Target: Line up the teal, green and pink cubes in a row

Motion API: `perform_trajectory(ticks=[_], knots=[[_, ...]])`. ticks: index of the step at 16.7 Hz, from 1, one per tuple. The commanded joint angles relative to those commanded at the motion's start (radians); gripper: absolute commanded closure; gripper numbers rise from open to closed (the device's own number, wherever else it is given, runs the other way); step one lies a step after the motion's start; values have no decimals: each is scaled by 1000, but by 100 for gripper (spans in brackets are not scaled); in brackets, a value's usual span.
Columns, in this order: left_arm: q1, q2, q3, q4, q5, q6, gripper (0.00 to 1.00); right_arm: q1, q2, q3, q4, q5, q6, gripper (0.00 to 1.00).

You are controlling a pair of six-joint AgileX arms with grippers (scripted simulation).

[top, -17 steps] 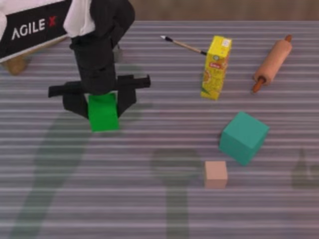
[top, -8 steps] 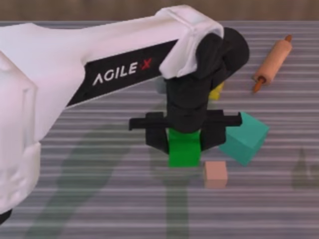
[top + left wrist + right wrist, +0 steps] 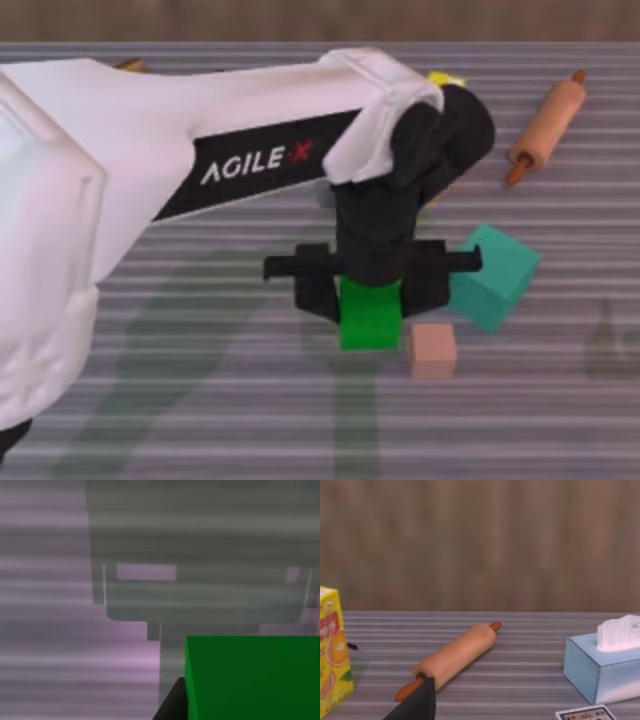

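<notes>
Bright green cube [image 3: 369, 315], plain and matte

1. Juice carton [image 3: 446, 79]: top view shows only a yellow corner, the rest is under the left arm; cut by the edge in the right wrist view [image 3: 332, 650].
2. Green cube [image 3: 369, 314]: upper part hidden by the left pincer [image 3: 369, 300]; cut off by the edges in the left wrist view [image 3: 252, 677].
3. Teal cube [image 3: 495, 278]: left corner behind a pincer finger.
4. Tissue box [image 3: 605, 662] and card box [image 3: 582, 714]: cut by the frame edge.
5. Right pincer: only a dark tip [image 3: 417, 702], fingers unreadable.
</notes>
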Motion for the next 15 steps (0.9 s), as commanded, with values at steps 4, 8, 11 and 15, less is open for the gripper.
perform_trajectory(ticks=[4, 8, 11, 15], knots=[[0, 33, -95, 128, -2, -5, 100, 0, 0, 0, 0, 0, 0, 0], [0, 37, -108, 142, -1, -6, 100, 0, 0, 0, 0, 0, 0, 0], [0, 37, -108, 142, -1, -6, 85, 0, 0, 0, 0, 0, 0, 0], [0, 37, -108, 142, -1, -6, 55, 0, 0, 0, 0, 0, 0, 0]])
